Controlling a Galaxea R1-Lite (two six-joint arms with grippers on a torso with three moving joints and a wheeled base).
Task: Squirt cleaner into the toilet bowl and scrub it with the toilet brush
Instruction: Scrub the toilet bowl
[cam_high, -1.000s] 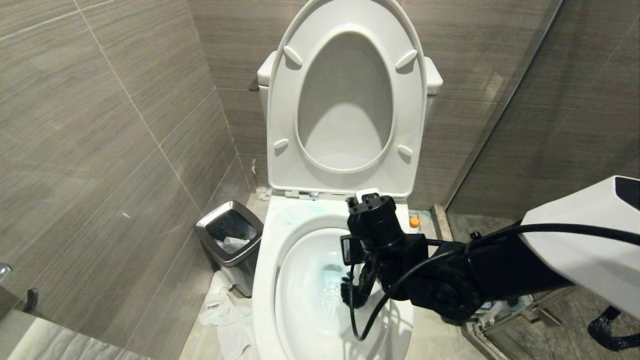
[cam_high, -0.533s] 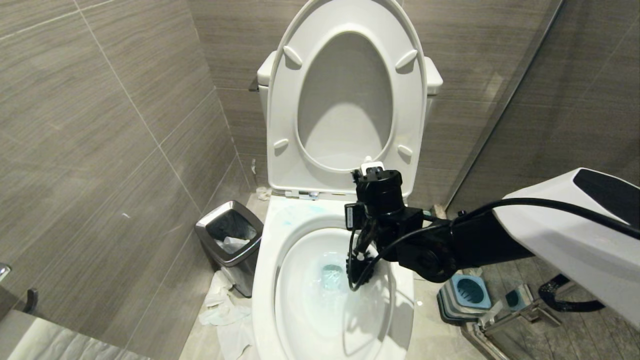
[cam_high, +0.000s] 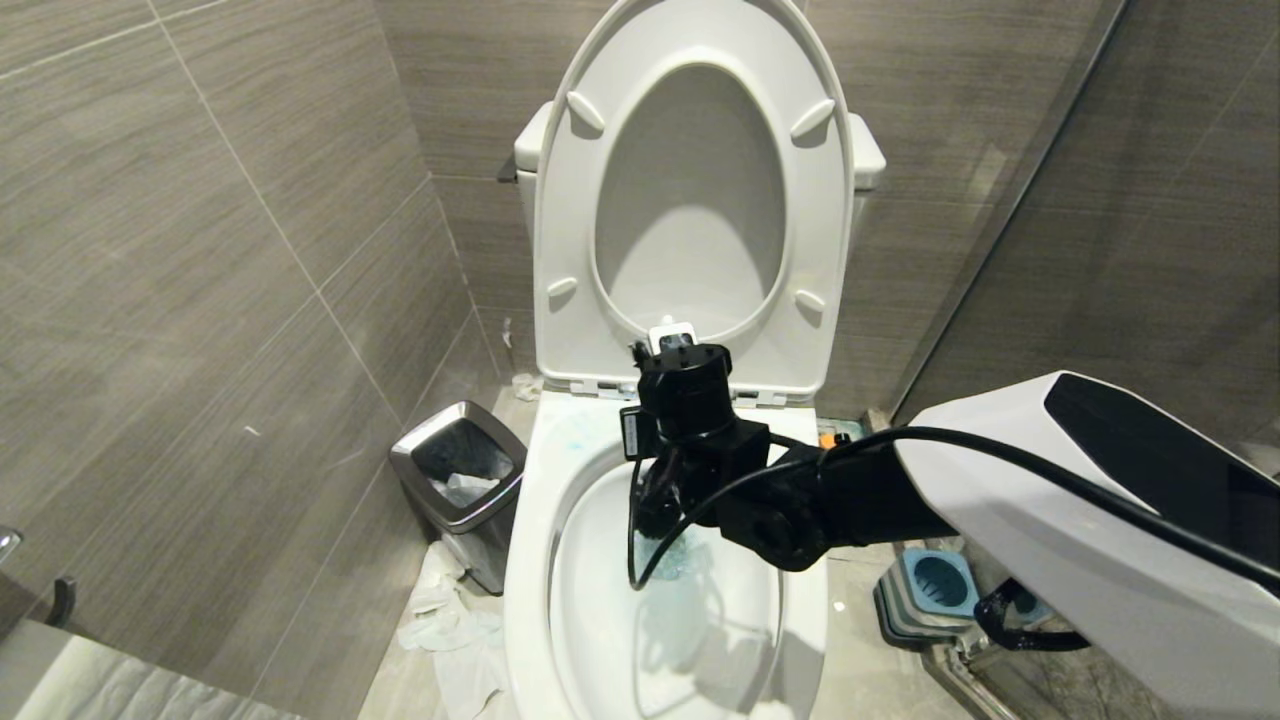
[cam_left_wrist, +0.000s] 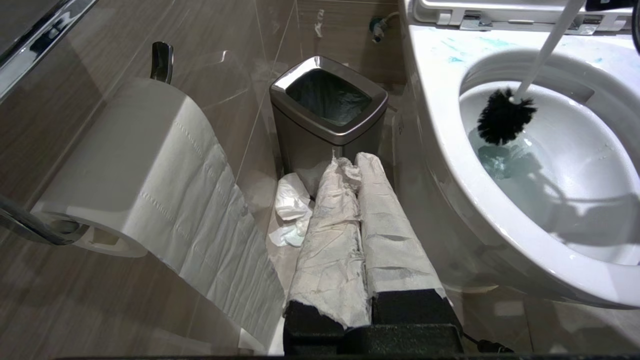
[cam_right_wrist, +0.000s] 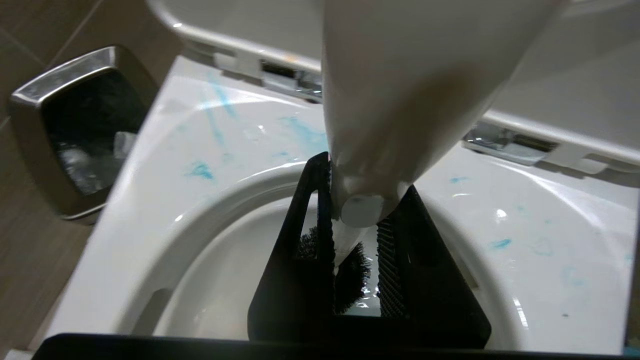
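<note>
My right gripper points down into the toilet bowl, shut on the white handle of the toilet brush. The black bristle head sits against the bowl's back left wall, just above the turquoise water. Blue streaks mark the rim near the hinges. The brush's blue-and-grey holder stands on the floor to the right. Behind my right arm an orange cap, the cleaner's, peeks out. My left gripper is parked low beside the toilet, shut, its fingers wrapped in paper.
A steel-rimmed waste bin stands left of the toilet, with crumpled tissue on the floor before it. A paper roll hangs close to my left gripper. Seat and lid are raised. A glass partition closes the right side.
My right arm has carried the brush from the bowl's near right side toward the back, then to the left. The left arm has not moved.
</note>
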